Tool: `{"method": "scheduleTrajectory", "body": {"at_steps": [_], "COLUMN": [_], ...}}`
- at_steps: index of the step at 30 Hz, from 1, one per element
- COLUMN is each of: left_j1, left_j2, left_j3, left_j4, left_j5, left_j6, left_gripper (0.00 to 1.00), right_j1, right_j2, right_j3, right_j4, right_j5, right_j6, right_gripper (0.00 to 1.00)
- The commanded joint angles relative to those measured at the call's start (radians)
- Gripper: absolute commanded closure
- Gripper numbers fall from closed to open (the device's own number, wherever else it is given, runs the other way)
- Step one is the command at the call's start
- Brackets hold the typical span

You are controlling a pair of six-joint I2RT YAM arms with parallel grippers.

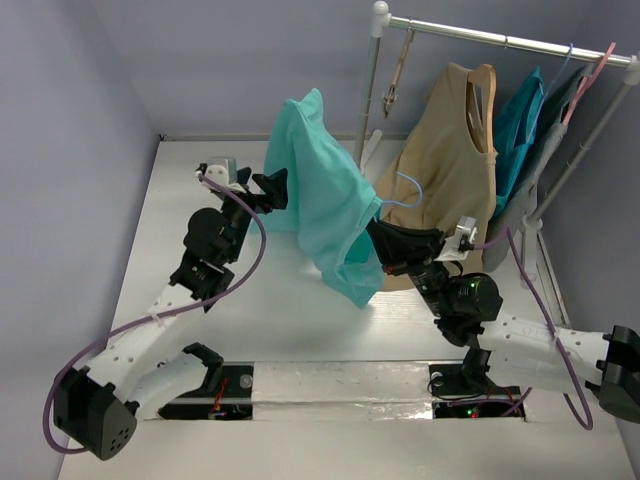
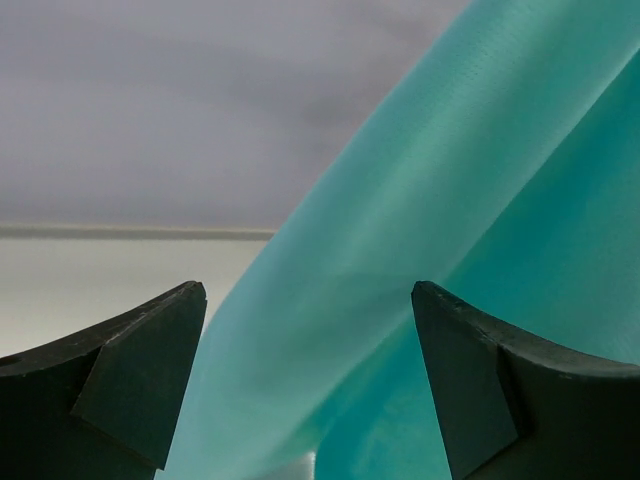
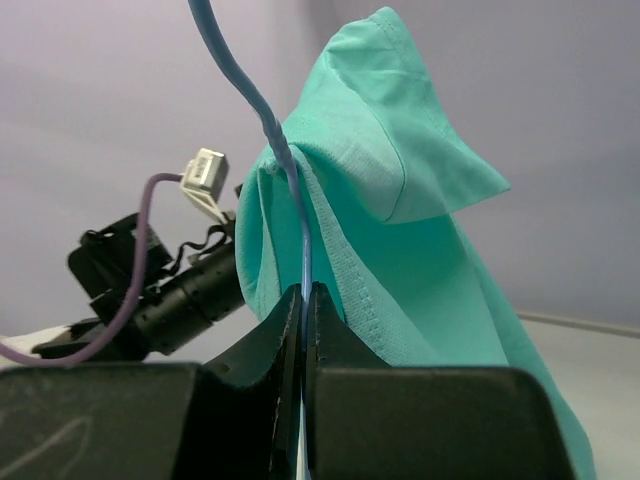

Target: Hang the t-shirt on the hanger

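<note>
The aqua t-shirt (image 1: 325,200) hangs draped over the thin light-blue hanger, raised above the table. The hanger's curved hook (image 1: 405,188) pokes out on the shirt's right side. My right gripper (image 1: 385,245) is shut on the hanger wire (image 3: 270,120), pinched between its jaws (image 3: 304,292) just under the shirt's neck opening (image 3: 400,220). At the shirt's left edge my left gripper (image 1: 275,190) is open. In its wrist view its fingers (image 2: 308,290) stand wide apart, with the aqua fabric (image 2: 420,250) seen between them and nothing gripped.
A clothes rack (image 1: 500,40) stands at the back right. It carries a tan sleeveless top (image 1: 450,150) on a wooden hanger, a darker teal garment (image 1: 520,120), a pink hanger (image 1: 590,70) and a bare hanging clip (image 1: 395,85). The rack's legs (image 1: 540,210) stand behind my right arm.
</note>
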Motion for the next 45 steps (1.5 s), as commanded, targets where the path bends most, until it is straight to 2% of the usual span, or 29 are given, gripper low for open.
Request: {"method": "scheduleTrajectory", "body": {"at_steps": [1, 4, 6, 7, 9, 10, 13, 17, 22, 27, 31, 35, 37, 38, 40, 41, 42, 44, 45], "left_j1": [0.004, 0.004, 0.004, 0.004, 0.004, 0.004, -0.015, -0.091, -0.141, -0.173, -0.182, -0.182, -0.191, -0.191, -0.191, -0.191, -0.191, -0.191, -0.191], "left_j2": [0.036, 0.074, 0.104, 0.111, 0.125, 0.122, 0.073, -0.040, -0.132, -0.166, -0.150, -0.139, -0.145, -0.160, -0.191, -0.229, -0.246, -0.283, -0.287], "left_j3": [0.068, 0.091, 0.123, 0.131, 0.144, 0.143, 0.080, -0.065, -0.144, -0.156, -0.155, -0.126, -0.103, -0.078, -0.064, -0.052, -0.043, -0.009, 0.003], "left_j4": [0.181, 0.195, 0.183, 0.181, 0.168, 0.161, 0.172, 0.172, 0.092, 0.011, 0.000, -0.043, -0.096, -0.118, -0.153, -0.159, -0.184, -0.204, -0.217], "left_j5": [0.122, 0.121, 0.167, 0.176, 0.205, 0.214, 0.268, 0.257, 0.218, 0.159, 0.168, 0.135, 0.074, 0.048, -0.005, -0.022, -0.054, -0.065, -0.062], "left_j6": [0.099, 0.159, 0.172, 0.167, 0.153, 0.140, 0.072, 0.008, -0.038, -0.061, -0.072, -0.077, -0.084, -0.091, -0.097, -0.101, -0.118, -0.129, -0.134], "left_gripper": [0.18, 0.16, 0.24, 0.49, 0.91, 1.00, 1.00, 1.00, 1.00, 1.00, 1.00, 1.00, 1.00, 0.95, 0.76, 0.55, 0.47, 0.38, 0.37], "right_j1": [0.004, 0.004, 0.004, 0.004, 0.004, 0.004, 0.004, 0.004, 0.004, 0.004, 0.004, 0.004, 0.004, 0.004, 0.004, 0.004, 0.004, 0.004, 0.004], "right_j2": [-0.026, -0.037, -0.037, -0.036, -0.031, -0.028, 0.000, 0.094, 0.225, 0.274, 0.288, 0.314, 0.337, 0.346, 0.348, 0.348, 0.355, 0.362, 0.360], "right_j3": [0.013, 0.016, 0.017, 0.019, 0.022, 0.023, 0.046, 0.105, 0.175, 0.217, 0.215, 0.243, 0.285, 0.310, 0.313, 0.310, 0.307, 0.307, 0.312], "right_j4": [0.055, 0.042, 0.041, 0.041, 0.048, 0.053, 0.091, 0.198, 0.320, 0.371, 0.392, 0.374, 0.320, 0.284, 0.251, 0.231, 0.230, 0.185, 0.165], "right_j5": [-0.046, -0.061, -0.060, -0.058, -0.055, -0.052, -0.035, -0.037, 0.028, 0.045, 0.057, 0.057, 0.055, 0.049, 0.037, 0.048, 0.060, 0.068, 0.065], "right_j6": [0.006, 0.012, 0.015, 0.015, 0.012, 0.009, -0.017, -0.107, -0.210, -0.270, -0.285, -0.301, -0.305, -0.295, -0.276, -0.266, -0.264, -0.261, -0.253], "right_gripper": [1.00, 1.00, 1.00, 1.00, 1.00, 1.00, 1.00, 1.00, 1.00, 1.00, 1.00, 1.00, 1.00, 1.00, 1.00, 1.00, 1.00, 1.00, 1.00]}}
